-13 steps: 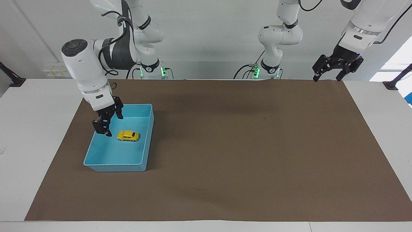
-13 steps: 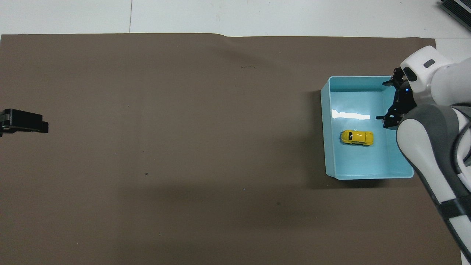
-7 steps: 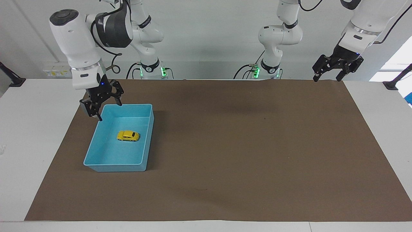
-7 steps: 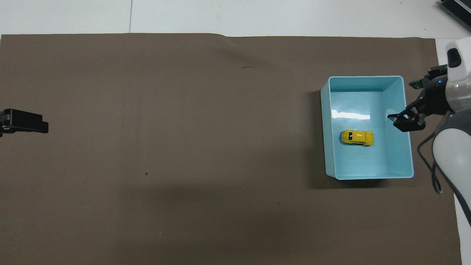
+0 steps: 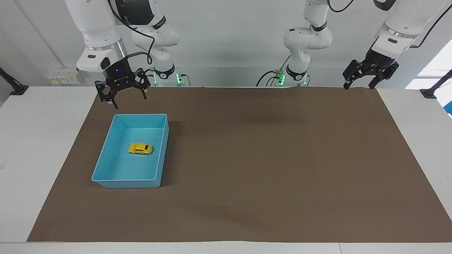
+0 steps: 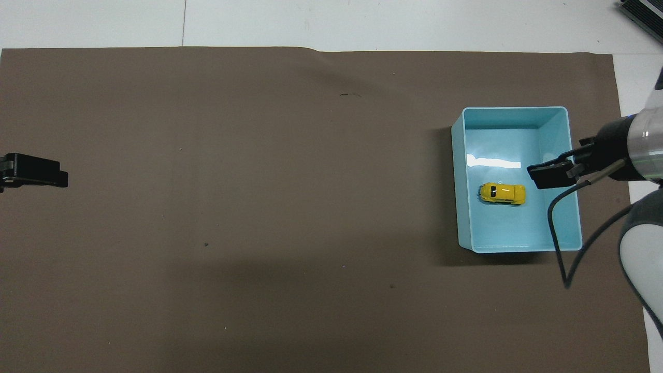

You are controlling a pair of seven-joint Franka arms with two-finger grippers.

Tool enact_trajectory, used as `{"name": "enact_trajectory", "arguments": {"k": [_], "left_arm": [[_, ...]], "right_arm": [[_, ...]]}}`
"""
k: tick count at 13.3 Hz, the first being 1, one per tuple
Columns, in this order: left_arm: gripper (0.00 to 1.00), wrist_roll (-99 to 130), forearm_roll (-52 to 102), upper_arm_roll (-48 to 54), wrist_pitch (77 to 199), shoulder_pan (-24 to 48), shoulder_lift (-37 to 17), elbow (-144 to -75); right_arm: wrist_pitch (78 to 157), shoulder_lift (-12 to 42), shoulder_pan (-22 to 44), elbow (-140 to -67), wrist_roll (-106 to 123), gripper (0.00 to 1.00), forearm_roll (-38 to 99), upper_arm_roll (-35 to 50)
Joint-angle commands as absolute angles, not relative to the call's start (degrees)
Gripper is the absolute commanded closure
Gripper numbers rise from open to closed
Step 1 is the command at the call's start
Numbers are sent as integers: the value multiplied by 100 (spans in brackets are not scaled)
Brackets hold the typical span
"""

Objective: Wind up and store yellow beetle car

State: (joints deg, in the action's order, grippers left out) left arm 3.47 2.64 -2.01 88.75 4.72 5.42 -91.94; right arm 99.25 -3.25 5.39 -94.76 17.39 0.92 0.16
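The yellow beetle car (image 5: 140, 148) stands on its wheels on the floor of the blue bin (image 5: 123, 183), near the middle. It also shows in the overhead view (image 6: 502, 193), inside the bin (image 6: 466, 228). My right gripper (image 5: 128, 98) is open and empty, raised well above the bin and apart from the car. In the overhead view it (image 6: 551, 175) is over the bin's rim at the right arm's end. My left gripper (image 5: 358, 84) is open and empty and waits over the mat's corner at the left arm's end, seen also in the overhead view (image 6: 33, 176).
A brown mat (image 5: 265, 158) covers most of the white table (image 5: 35, 141). The bin stands on the mat toward the right arm's end. A black cable (image 6: 557, 243) hangs from the right arm over the bin's corner.
My right gripper has risen from above the bin and drawn back toward the robots, staying open. The car and bin have not moved. The left arm has not moved.
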Motion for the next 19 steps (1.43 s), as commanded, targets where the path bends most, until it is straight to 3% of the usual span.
{"name": "enact_trajectory", "arguments": {"k": [1,4,8,19], "left_arm": [[0,308,325,-141,8736,360,580,-9132],[0,308,325,-141,8736,360,580,-9132],[0,308,325,-141,8736,360,580,-9132],[0,308,325,-141,8736,360,580,-9132]], "right_arm": [[9756,-308,440,-9334,1301,0,167,-53],[9485,-343,115,-9325,1222,0,176,-148],[9018,-369,202,-8913,-797,0,272,-202],[9000,-395,228,-8877,-756,0,342,-62]]}}
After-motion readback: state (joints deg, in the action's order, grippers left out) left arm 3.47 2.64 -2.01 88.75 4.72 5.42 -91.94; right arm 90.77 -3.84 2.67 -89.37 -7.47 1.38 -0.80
